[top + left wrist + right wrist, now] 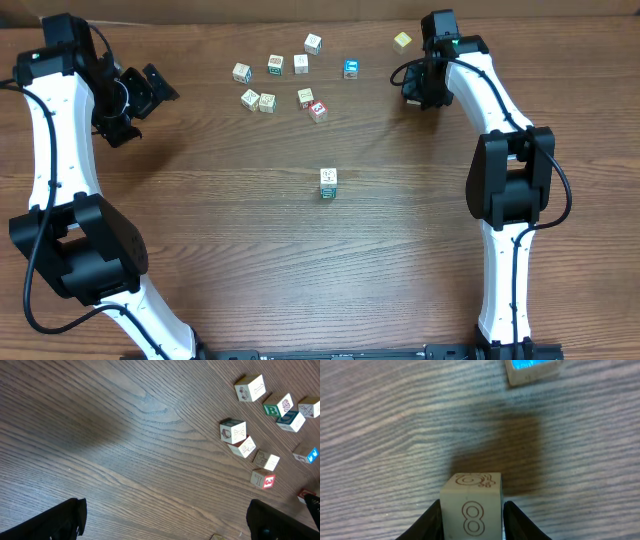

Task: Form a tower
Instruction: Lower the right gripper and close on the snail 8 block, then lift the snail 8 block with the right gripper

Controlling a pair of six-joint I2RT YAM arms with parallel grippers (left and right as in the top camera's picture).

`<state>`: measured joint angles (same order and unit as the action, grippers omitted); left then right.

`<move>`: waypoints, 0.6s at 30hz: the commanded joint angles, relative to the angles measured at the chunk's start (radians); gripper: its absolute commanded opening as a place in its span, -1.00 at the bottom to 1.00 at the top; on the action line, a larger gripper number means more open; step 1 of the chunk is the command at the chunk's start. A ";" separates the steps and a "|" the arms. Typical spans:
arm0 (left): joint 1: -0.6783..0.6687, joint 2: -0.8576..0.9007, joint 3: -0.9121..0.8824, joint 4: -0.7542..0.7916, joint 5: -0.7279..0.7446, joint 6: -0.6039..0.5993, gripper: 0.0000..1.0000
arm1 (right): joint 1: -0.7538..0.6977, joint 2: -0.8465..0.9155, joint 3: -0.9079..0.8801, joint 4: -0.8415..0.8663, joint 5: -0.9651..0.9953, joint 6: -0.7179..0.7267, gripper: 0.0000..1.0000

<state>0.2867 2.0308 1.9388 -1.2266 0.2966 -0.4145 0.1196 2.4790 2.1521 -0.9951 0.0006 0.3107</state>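
Tower: we are seeing the tower [328, 182] standing on its own near the middle of the table [240, 230], well apart from both arms.
Tower axis: its long axis is running vertically and it is pointing straight up, and the overhead camera is viewing it at a slant; it is standing upright with no visible lean.
Tower faces: a pale printed face is showing on top and a green-teal print is showing at the base; we are not able to count its cubes from this angle.
Loose cubes: a scatter of loose cubes [267, 102] is lying on the far side of the tower, among them a red-printed cube [318, 110], the nearest to it.
Blue cube: a blue cube [351, 68] is lying at the right end of that scatter, near the right arm.
Yellowish cube: a yellowish cube [402, 40] is sitting alone at the far right.
Right gripper: the right gripper [415, 92] is pointing down at the far right, its fingers [431, 519] pressing against both sides of a pale cube marked 8 [471, 507].
Left gripper: the left gripper [165, 521] is hovering over bare wood at the far left, jaws spread wide, holding nothing.
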 commanded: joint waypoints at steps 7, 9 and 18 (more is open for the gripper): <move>-0.006 -0.004 0.014 0.001 0.008 0.018 0.99 | 0.000 0.001 0.003 0.000 0.025 -0.032 -0.09; -0.006 -0.004 0.014 0.001 0.007 0.018 0.99 | 0.000 -0.001 0.003 0.005 0.025 -0.035 -0.10; -0.006 -0.004 0.014 0.001 0.007 0.018 0.99 | 0.000 -0.023 0.012 0.005 0.027 -0.050 -0.27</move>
<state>0.2867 2.0308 1.9388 -1.2266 0.2966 -0.4145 0.1192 2.4790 2.1521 -0.9947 0.0113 0.2695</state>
